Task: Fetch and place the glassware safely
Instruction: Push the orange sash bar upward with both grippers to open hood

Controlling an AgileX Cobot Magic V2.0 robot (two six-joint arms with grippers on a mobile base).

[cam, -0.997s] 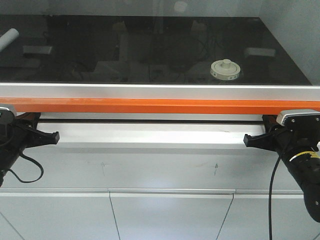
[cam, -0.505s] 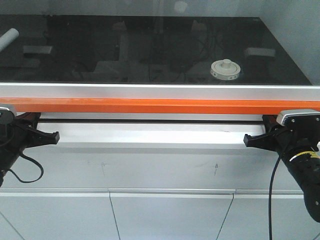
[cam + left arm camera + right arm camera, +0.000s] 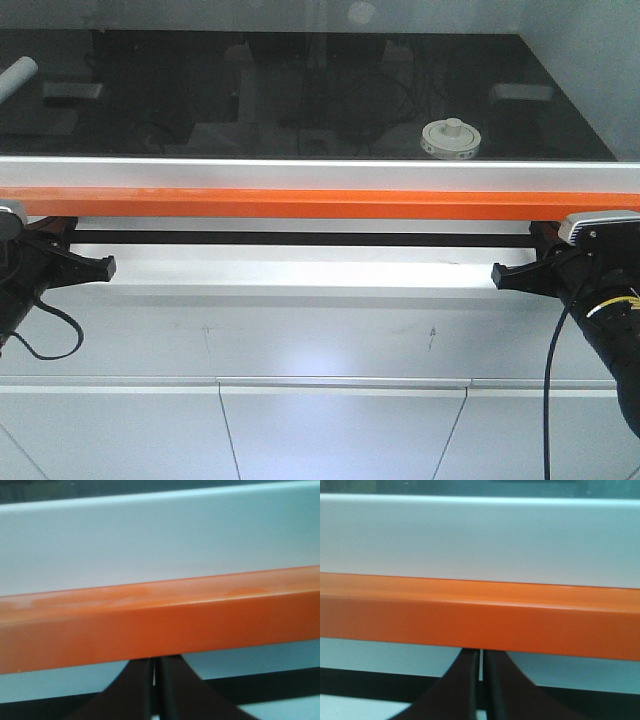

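Now orange bar (image 3: 320, 205) sits higher than 0.5 s ago; L hand (image 3: 104, 267) & R hand (image 3: 498, 274), both pressed together, likely opening access to jar (image 3: 451, 138)

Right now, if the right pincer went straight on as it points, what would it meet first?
Most likely the orange bar: the right pincer points at its lower edge, fingers together. Depth is unclear; the tips may sit just under it.

The glossy black benchtop (image 3: 250, 110) carries a lidded glass jar (image 3: 451, 139) at right and a white tube (image 3: 15, 78) far left.
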